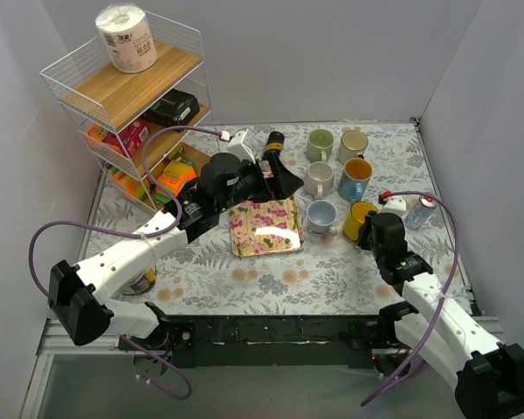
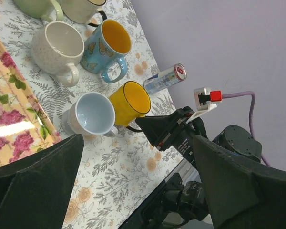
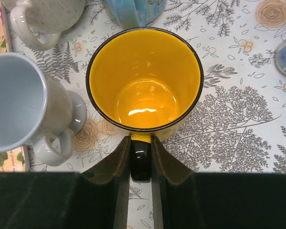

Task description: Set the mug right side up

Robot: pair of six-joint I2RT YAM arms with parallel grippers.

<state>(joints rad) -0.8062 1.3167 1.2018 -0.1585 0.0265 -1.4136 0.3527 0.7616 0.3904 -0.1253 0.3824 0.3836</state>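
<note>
The yellow mug [image 3: 144, 78] with a black rim stands upright on the floral tablecloth, its mouth facing up and its inside empty. It also shows in the top view [image 1: 358, 218] and in the left wrist view [image 2: 131, 100]. My right gripper [image 3: 140, 143] is shut on the mug's black handle [image 3: 141, 160], one finger on each side; in the top view the right gripper [image 1: 373, 232] sits just near of the mug. My left gripper [image 1: 284, 179] is open and empty, held above the far edge of the floral tray [image 1: 264, 225]; its fingers [image 2: 33, 181] stand wide apart.
A light blue mug [image 1: 321, 215] stands upright touching-close to the left of the yellow one. A white mug [image 1: 318, 178], a blue butterfly mug [image 1: 355, 178], a green mug [image 1: 320, 144] and a cream mug [image 1: 352, 144] stand behind. A can [image 1: 419, 212] stands to the right. A wire shelf rack [image 1: 131, 105] fills the far left.
</note>
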